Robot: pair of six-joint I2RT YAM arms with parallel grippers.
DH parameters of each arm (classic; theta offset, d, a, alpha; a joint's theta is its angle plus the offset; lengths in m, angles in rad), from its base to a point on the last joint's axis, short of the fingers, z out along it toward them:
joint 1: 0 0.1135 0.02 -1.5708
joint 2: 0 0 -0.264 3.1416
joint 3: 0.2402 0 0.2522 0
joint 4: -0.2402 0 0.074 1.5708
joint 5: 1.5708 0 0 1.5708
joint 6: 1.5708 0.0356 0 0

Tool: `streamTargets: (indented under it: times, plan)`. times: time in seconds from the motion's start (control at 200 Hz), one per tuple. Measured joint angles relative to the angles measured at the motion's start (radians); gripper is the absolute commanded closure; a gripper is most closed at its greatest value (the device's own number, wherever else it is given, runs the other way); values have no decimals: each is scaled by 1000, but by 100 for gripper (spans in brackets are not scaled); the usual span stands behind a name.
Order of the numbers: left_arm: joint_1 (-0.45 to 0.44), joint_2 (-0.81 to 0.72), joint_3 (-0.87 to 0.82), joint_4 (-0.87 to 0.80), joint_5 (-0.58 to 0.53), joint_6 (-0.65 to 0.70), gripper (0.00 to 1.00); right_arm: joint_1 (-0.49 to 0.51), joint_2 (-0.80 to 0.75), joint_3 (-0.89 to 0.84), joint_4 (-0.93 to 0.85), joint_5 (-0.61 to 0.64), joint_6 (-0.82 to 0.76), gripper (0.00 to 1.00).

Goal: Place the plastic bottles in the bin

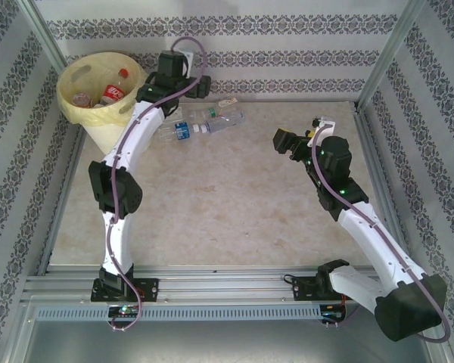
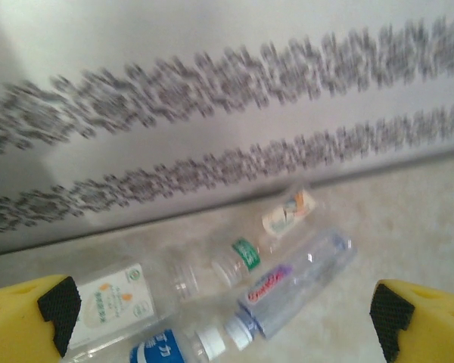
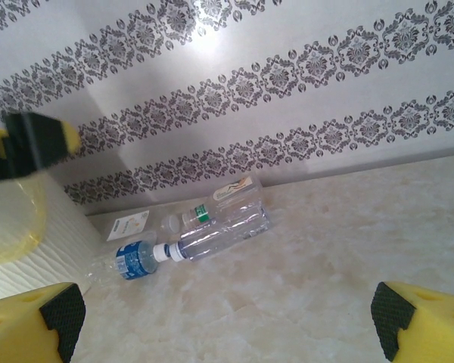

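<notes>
Nearest the arms there's an aluminium rail (image 1: 227, 283). Past that the table (image 1: 212, 212) is a beige, marble-look slab, kinda blotchy. The walls all round are pale wallpaper (image 1: 287, 45) with dark damask bands running sideways.

The right gripper (image 3: 223, 318) hangs over the bare right side of the table, jaws spread wide, facing the far-left corner.

The loose bottles sit in a little pile at the far edge, left of centre, just beside the bin.
- The blue-label bottle (image 2: 163, 349) and the big clear bottle (image 2: 295, 283) lie flat, roughly in one line running left-right. Their necks point at each other, with the clear one's far end angled a bit toward the wall.
- The green-band bottle (image 2: 219, 268) lies on its side just behind them.
- Left of it is a flat bottle (image 2: 117, 299) with a white label with green print.
- The green-band bottle also has an orange label and (image 2: 291, 212) lies closest to the wall, tilted the same way as the clear one.

There's print on the labels, but it's too blurred or small for me to read any of it.

The left gripper (image 2: 223, 314) hovers over that pile, jaws wide apart.

The bin (image 1: 69, 76) stands upright in the far-left corner with its yellowish liner folded over the rim. A red-label bottle (image 1: 115, 92) with a red cap lies inside with a couple of others. Can't read that label either.
</notes>
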Motion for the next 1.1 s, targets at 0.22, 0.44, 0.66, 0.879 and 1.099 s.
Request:
streamTargets:
  times: [0.22, 0.44, 0.66, 0.879, 1.099]
  plan:
    - [-30, 118, 11, -124, -37, 179, 0, -4, -24, 0, -18, 0, 0, 2]
    - [-26, 256, 89, -248, -176, 257, 0, -11, -48, -9, -29, 0, 0, 2]
    - [-5, 341, 166, -352, -218, 292, 0, -17, -48, -17, -41, 0, 0, 2]
    - [50, 360, 171, -399, -198, 295, 0, -17, -58, -17, -48, 0, 0, 2]
    - [72, 385, 171, -429, -142, 295, 0, -17, -58, -17, -51, 0, 4, 2]
